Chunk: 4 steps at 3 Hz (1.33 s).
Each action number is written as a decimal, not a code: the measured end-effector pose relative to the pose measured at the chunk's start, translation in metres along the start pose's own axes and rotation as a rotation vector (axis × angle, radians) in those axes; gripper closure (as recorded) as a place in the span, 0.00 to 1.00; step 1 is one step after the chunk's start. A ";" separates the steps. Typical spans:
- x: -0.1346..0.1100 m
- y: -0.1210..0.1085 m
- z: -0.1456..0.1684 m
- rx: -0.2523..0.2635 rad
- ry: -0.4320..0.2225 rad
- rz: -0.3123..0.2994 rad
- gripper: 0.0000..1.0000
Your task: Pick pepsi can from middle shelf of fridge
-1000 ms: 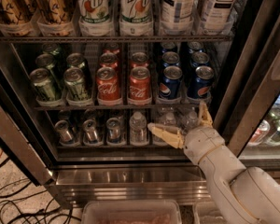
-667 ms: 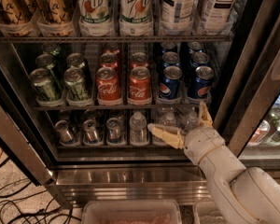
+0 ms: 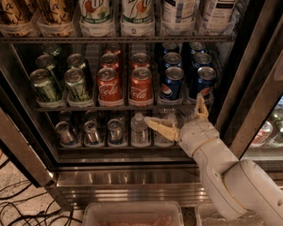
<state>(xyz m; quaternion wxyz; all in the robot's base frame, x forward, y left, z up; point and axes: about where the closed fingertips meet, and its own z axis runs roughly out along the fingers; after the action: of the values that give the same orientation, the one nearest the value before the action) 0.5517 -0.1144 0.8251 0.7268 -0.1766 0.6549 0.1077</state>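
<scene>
The fridge (image 3: pixel 33 164) stands open with three wire racks of drinks. The middle shelf (image 3: pixel 89 108) holds rows of green, red and blue cans. The front pepsi cans (image 3: pixel 172 84) stand at its right, in two blue rows. My gripper (image 3: pixel 175 113) is open and empty, just below the front edge of the middle shelf, under the front pepsi cans and in front of the lower rack. One finger (image 3: pixel 159 127) points left, the other (image 3: pixel 201 106) points up beside the right front pepsi can (image 3: pixel 203 83).
Tall 7up bottles (image 3: pixel 115 6) and tea bottles (image 3: pixel 203 4) fill the top rack. Small water bottles (image 3: pixel 139 131) stand on the bottom rack behind my gripper. The steel door frame (image 3: pixel 254 79) rises at the right. A clear bin (image 3: pixel 132 214) and cables (image 3: pixel 19 206) lie below.
</scene>
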 end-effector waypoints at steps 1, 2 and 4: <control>0.000 0.000 0.000 0.000 0.000 0.000 0.00; 0.000 0.000 0.000 0.000 0.000 0.000 0.19; 0.000 0.000 0.000 0.000 0.000 0.000 0.15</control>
<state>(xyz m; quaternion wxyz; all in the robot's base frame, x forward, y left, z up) 0.5517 -0.1143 0.8251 0.7268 -0.1766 0.6549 0.1077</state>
